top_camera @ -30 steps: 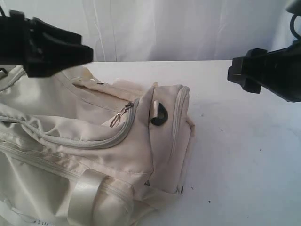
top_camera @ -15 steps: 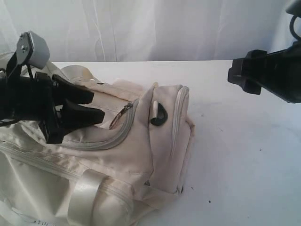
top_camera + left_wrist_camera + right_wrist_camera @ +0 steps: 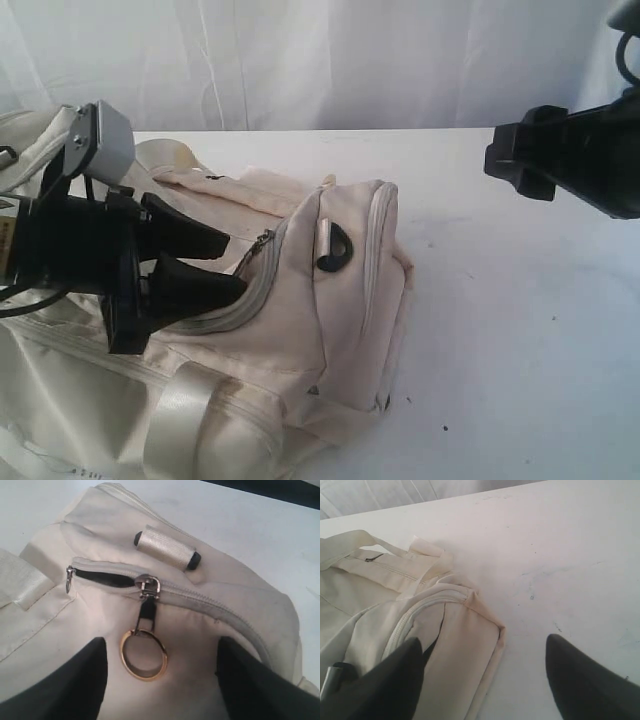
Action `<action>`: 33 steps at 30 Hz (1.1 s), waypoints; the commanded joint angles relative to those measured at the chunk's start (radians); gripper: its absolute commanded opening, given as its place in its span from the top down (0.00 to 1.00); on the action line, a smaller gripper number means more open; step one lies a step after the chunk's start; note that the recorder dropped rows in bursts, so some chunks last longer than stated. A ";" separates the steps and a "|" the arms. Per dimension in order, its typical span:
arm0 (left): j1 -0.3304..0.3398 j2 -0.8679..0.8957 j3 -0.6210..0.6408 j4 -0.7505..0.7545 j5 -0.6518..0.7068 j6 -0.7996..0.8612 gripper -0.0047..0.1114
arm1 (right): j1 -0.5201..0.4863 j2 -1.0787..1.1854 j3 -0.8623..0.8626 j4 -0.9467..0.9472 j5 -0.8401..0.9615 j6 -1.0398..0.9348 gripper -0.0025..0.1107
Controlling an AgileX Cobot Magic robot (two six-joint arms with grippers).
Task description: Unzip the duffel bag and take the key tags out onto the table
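Exterior, left gripper [image 3: 235, 263]: low over the bag [image 3: 330, 330], jaws spread, grasping nothing, tips just short of the pull [image 3: 258, 250].
Exterior, right gripper [image 3: 500, 160]: raised above the table [image 3: 500, 340], well apart from the bag; jaws hard to read from here.
Exterior, nearer arm: left, by far.
Left wrist, zipper [image 3: 215, 604]: runs crosswise to the fingers [image 3: 70, 685]; short dark gap open behind the slider [image 3: 149, 585], the rest shut.
Left wrist, pull: hangs from the slider straight toward the jaws, long axis across the zipper line; gold ring [image 3: 143, 655] flat on the fabric between the two fingers, touching neither.
Right wrist, jaws: apart and empty, one finger over the bag's end, the other over bare table.
Key tags: not seen in any view; likely inside the bag.
Next move, judged: close on ring or pull, then drag along the zipper line away from the gap.
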 commanded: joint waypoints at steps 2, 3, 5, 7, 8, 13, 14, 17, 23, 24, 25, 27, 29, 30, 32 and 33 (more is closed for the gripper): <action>-0.052 -0.009 0.007 0.000 0.071 0.002 0.39 | 0.001 0.001 0.004 0.000 -0.010 0.001 0.41; -0.062 -0.009 0.007 0.000 0.094 0.004 0.39 | 0.001 0.001 0.004 0.000 -0.010 0.001 0.41; -0.078 -0.009 0.007 0.000 0.135 0.004 0.41 | 0.001 0.001 0.004 0.000 -0.010 0.001 0.41; -0.086 -0.009 0.007 0.000 0.182 0.004 0.44 | 0.001 0.001 0.004 0.000 -0.010 0.001 0.41; -0.091 -0.009 0.007 0.000 0.203 0.004 0.47 | 0.001 0.001 0.004 0.000 -0.010 0.001 0.41; -0.100 -0.009 0.007 0.000 0.240 0.004 0.60 | 0.001 0.001 0.004 0.000 -0.010 0.009 0.41; -0.100 -0.007 0.007 0.000 0.242 0.004 0.62 | 0.001 0.001 0.004 0.000 -0.011 0.016 0.41; -0.100 -0.007 0.007 0.000 0.242 0.004 0.64 | 0.001 0.001 0.004 0.000 -0.017 0.016 0.41; -0.100 -0.007 0.007 0.000 0.199 0.004 0.64 | 0.001 0.001 0.004 0.000 -0.017 0.016 0.41; -0.100 -0.007 0.007 0.000 0.194 0.005 0.64 | 0.001 0.001 0.004 0.000 -0.017 0.012 0.41; -0.100 -0.007 0.007 0.000 0.187 0.005 0.65 | 0.001 0.001 0.004 0.000 -0.017 0.005 0.41; -0.100 -0.007 0.007 0.000 0.184 0.007 0.69 | 0.001 0.001 0.004 0.000 -0.017 0.005 0.41; -0.100 -0.007 0.007 0.000 0.188 0.007 0.76 | 0.001 0.001 0.004 0.000 -0.017 0.005 0.41; -0.100 -0.007 0.007 0.000 0.188 0.007 0.79 | 0.001 0.001 0.004 0.000 -0.017 0.005 0.41; -0.100 -0.007 0.007 0.000 0.191 0.007 0.81 | 0.001 0.001 0.004 0.000 -0.017 0.005 0.41; -0.100 -0.007 0.007 0.000 0.192 0.007 0.81 | 0.001 0.001 0.004 0.000 -0.017 0.005 0.41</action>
